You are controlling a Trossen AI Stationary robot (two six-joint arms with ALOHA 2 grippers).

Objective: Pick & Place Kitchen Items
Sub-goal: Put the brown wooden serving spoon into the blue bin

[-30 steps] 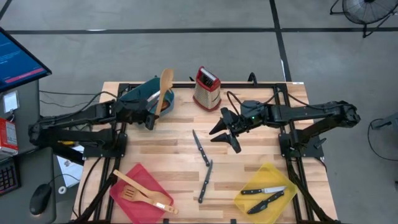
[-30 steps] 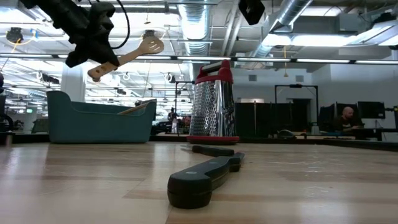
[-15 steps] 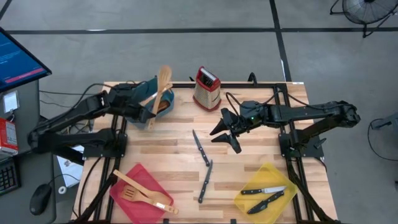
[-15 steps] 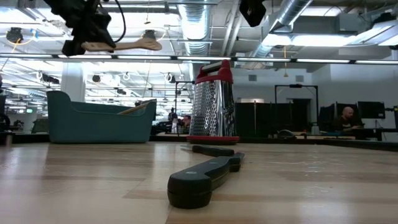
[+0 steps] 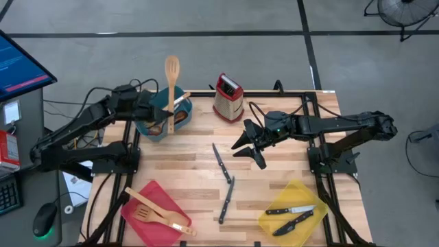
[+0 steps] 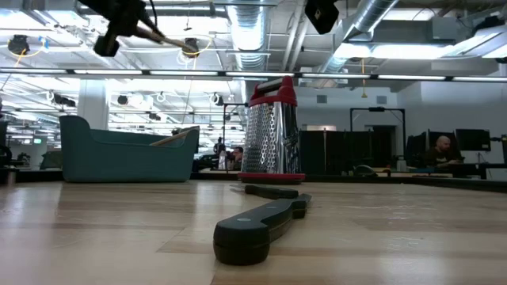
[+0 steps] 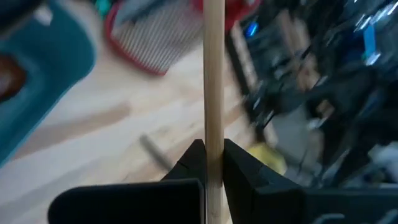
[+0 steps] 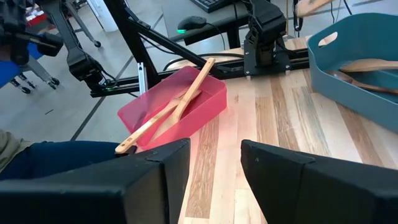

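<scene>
We see the left gripper (image 5: 167, 112) clamped on a wooden spoon (image 5: 171, 77), held above the teal bin (image 5: 147, 127) at the table's (image 5: 274, 171) far left corner. The right gripper (image 5: 248, 145) hovers parted and empty mid-table. Two knives (image 5: 223, 180) lie on pale planks. Behind is an office hall; we find no legible writing.

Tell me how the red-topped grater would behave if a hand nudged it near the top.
The grater stands upright, tall over a small base, so a high push would probably tip it rather than slide it. Its shiny perforated steel sides look rigid, and likely slippery to grip. It seems hollow, so probably light for its size.
</scene>
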